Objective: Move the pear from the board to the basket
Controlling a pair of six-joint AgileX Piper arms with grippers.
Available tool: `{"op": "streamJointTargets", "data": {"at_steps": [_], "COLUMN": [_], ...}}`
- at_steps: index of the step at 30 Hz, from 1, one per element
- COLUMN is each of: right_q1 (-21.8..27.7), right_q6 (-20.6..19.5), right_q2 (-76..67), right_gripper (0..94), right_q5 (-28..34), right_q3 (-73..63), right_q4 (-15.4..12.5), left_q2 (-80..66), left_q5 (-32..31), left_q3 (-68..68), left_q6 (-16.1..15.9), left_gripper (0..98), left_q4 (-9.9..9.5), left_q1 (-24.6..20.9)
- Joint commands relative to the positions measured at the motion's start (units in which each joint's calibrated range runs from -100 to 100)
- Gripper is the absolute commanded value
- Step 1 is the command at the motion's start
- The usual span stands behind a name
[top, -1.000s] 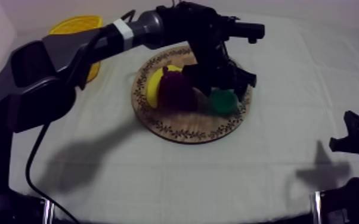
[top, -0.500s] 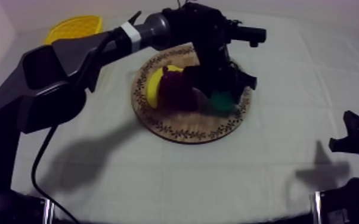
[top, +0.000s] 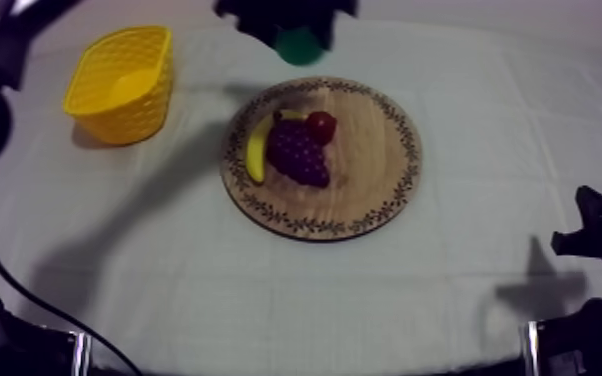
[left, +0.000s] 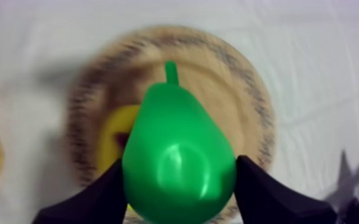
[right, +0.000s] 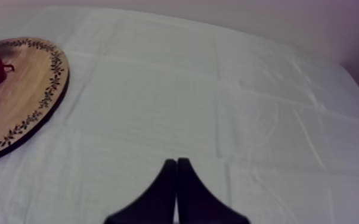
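The yellow basket (top: 120, 70) stands at the far left of the table (top: 445, 300), well apart from the round wooden board (top: 375, 170). The left hand (left: 179, 174) is clamped on the green pear (top: 298, 44), one black finger at each side of its wide lower body. The pear hangs in the air beyond the board's far rim.

The step in hand looks like the carry to the basket. To do it well, I judge, the hand should travel left until the pear is over the basket's open mouth. It should then lower before the fingers part, so the smooth, rounded fruit does not bounce out.

The table wears a grey-white cloth with soft creases, and a pale wall (right: 277, 18) rises behind it. The right hand (right: 176, 179) rests low at the table's right, fingers together on nothing. On the board lie a bunch of grapes (top: 298, 157), a banana (top: 255, 152) touching its left side, and a small red fruit (top: 321, 126) at its far edge.
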Motion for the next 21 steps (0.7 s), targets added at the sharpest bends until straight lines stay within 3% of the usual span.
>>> {"op": "streamJointTargets", "data": {"at_steps": [1,10,21], "right_q1": [0.0,0.0,0.0], "right_q6": [0.0,0.0,0.0], "right_q2": [0.0,0.0,0.0], "right_gripper": [0.3,0.3,0.3], "right_q5": [0.0,0.0,0.0], "right_q3": [0.0,0.0,0.0], "right_q4": [0.0,0.0,0.0], "left_q2": [-6.3,-12.8,-10.0], "left_q5": [-0.1,-0.3,-6.1], "left_q3": [4.4,14.5,23.5], "left_q6": [-0.2,-2.5,-4.0], "left_gripper": [57.9,58.2,58.4], "left_q4": [-0.91,-3.44,-3.71], "left_q1": [-3.6,-14.1,-22.0]}}
